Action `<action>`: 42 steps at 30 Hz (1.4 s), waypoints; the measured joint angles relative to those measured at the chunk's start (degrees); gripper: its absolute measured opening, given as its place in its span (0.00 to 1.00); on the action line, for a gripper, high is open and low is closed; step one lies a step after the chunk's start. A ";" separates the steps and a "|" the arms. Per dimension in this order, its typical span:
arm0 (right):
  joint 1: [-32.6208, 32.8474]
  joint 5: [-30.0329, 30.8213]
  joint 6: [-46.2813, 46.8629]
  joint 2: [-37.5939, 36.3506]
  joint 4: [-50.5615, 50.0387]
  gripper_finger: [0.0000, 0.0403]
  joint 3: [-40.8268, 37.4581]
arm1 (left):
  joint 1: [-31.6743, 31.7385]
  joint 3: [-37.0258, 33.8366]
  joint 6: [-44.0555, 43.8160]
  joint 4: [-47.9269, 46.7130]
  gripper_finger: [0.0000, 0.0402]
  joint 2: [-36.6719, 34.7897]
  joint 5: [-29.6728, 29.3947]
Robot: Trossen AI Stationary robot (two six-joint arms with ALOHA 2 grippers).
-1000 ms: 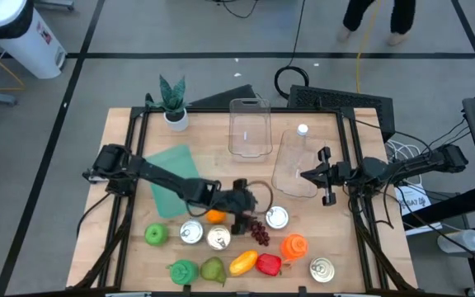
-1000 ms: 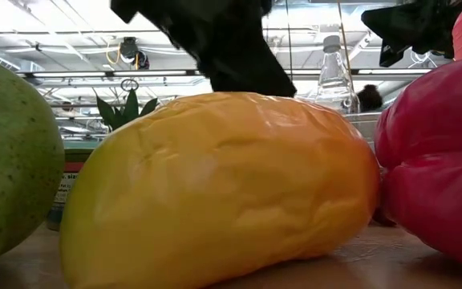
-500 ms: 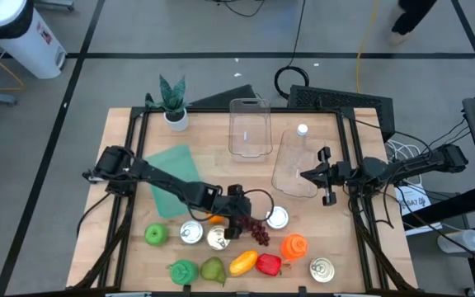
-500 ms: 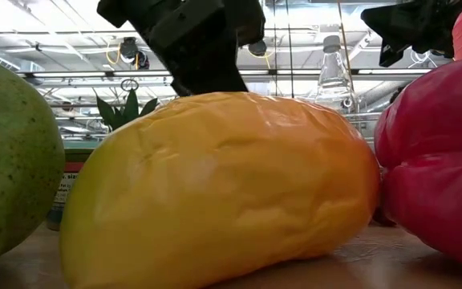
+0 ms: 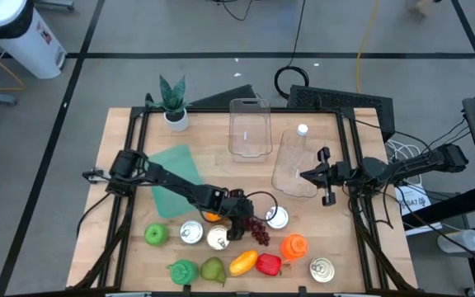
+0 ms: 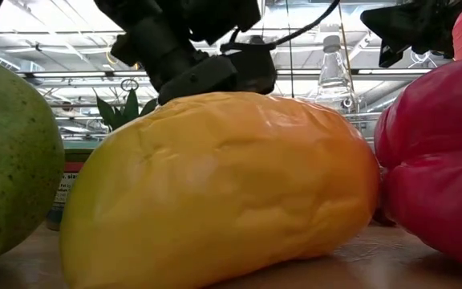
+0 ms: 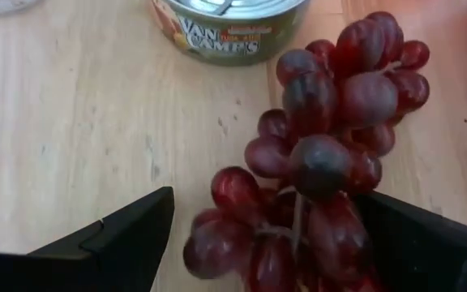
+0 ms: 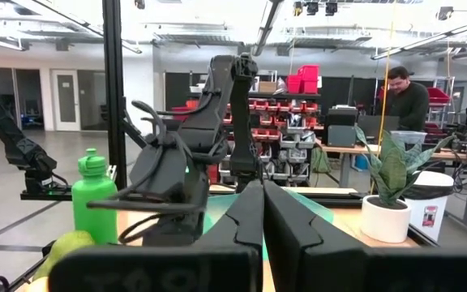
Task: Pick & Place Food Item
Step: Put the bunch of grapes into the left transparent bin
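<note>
A bunch of dark red grapes point(image 5: 259, 233) lies on the wooden table point(image 5: 130, 148), near its front and middle. My left gripper point(image 5: 242, 223) is open and slants down over the bunch. In the left wrist view the grapes point(image 7: 323, 154) lie between its two fingers point(image 7: 128, 235). I cannot tell whether a finger touches them. My right gripper point(image 5: 324, 176) is shut and empty, held above the table's right side; its fingers point(image 8: 263, 219) point toward the left.
Cans point(image 5: 190, 233) point(image 5: 218, 239) point(image 5: 277, 217) stand close around the grapes; one can point(image 7: 225, 24) is just beyond them. Fruit and peppers point(image 5: 243, 263) line the front edge. An orange point(image 5: 213, 217) lies under the left arm. Clear containers point(image 5: 249, 128) and a plant point(image 5: 174, 103) stand at the back.
My left gripper has come down toward the grapes and tipped more steeply downward. The grapes have stayed where they were.
</note>
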 joint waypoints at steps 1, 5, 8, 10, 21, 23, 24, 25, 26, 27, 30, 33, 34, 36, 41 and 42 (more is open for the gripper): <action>0.00 0.00 0.00 0.00 0.05 0.00 0.00 | 0.11 0.00 0.04 0.78 0.93 0.29 0.12; 0.01 -0.02 0.00 0.17 0.15 0.00 0.00 | 0.45 0.00 0.17 1.11 0.93 0.58 0.14; 0.01 -0.02 0.00 0.22 0.31 0.00 0.00 | 0.45 0.00 0.19 0.92 0.86 0.26 0.16; 0.00 -0.02 0.00 0.24 0.28 0.00 0.00 | 0.45 0.00 0.19 1.01 0.78 -0.03 0.12; 0.01 -0.02 -1.05 0.25 0.08 0.00 0.00 | 0.51 0.00 4.79 -0.54 0.15 -2.47 -0.76; -0.01 -0.02 -1.07 0.24 -0.02 0.00 0.00 | 0.49 0.00 5.34 -1.14 0.15 -4.17 -2.76; 0.01 -0.04 -1.07 0.24 -0.07 0.00 0.00 | 0.49 0.00 5.81 -2.30 0.15 -5.27 -3.87; 0.01 -0.02 -1.07 0.26 -0.07 0.00 0.00 | 0.49 0.00 5.96 -3.14 0.15 -6.40 -4.99; -0.01 -0.02 -1.07 0.28 -0.09 0.00 0.00 | 0.49 0.00 6.13 -4.03 0.15 -7.71 -6.16; 0.01 -0.04 -1.07 0.30 -0.14 0.00 0.00 | 0.51 0.00 6.15 -5.19 0.14 -9.08 -7.21; 0.01 -0.04 -1.07 0.30 -0.11 0.00 0.00 | 0.51 0.00 7.19 -7.26 0.13 -13.74 -9.85; -0.01 -0.04 -1.07 0.29 -0.11 0.00 0.00 | 0.51 0.00 9.22 -8.85 0.13 -18.98 -11.43; 0.01 -0.04 -1.07 0.30 -0.14 0.00 0.00 | 0.51 0.00 9.66 -9.30 0.13 -20.79 -12.18; 0.00 -0.04 -1.07 0.30 -0.13 0.00 0.00 | 0.49 -0.34 10.74 -10.06 0.13 -24.80 -14.17; 0.01 -0.04 -1.07 0.30 -0.18 0.00 0.00 | 0.77 -4.60 12.11 -9.47 0.13 -36.27 -18.26; -0.01 -0.04 -1.07 0.30 -0.18 0.00 0.00 | 0.91 -6.21 12.07 -9.42 0.13 -38.71 -18.26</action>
